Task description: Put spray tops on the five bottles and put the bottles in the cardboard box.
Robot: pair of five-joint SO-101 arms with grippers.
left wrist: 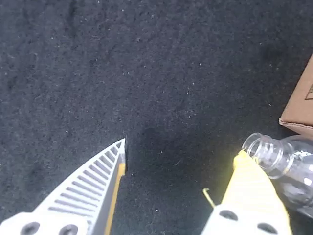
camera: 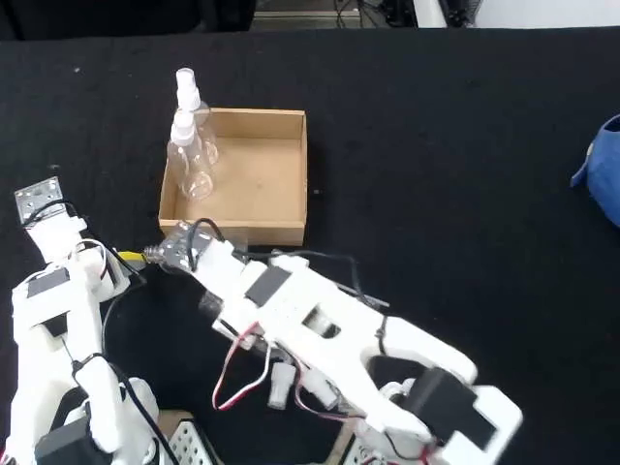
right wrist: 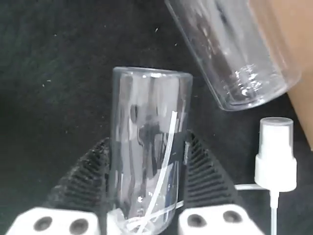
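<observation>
My right gripper [right wrist: 149, 142] is shut on a clear bottle [right wrist: 146, 107] whose flat base points away from the wrist. A thin white tube shows through its wall. A second clear bottle [right wrist: 230, 54] lies beyond it against the cardboard box [right wrist: 296, 44], and a loose white spray top [right wrist: 277, 156] lies beside the fingers. My left gripper [left wrist: 182, 149] is open over bare cloth, with an uncapped bottle neck [left wrist: 266, 152] beside its yellow finger. In the high view both grippers meet near the front left corner of the box [camera: 281, 232]. Two capped bottles [camera: 189, 160] stand in its left part.
The table is covered in black cloth. A blue object [camera: 603, 179] sits at the right edge. The right arm [camera: 320, 320] lies diagonally across the near middle, and the left arm [camera: 58, 320] rises along the left edge. There is free room behind and right of the box.
</observation>
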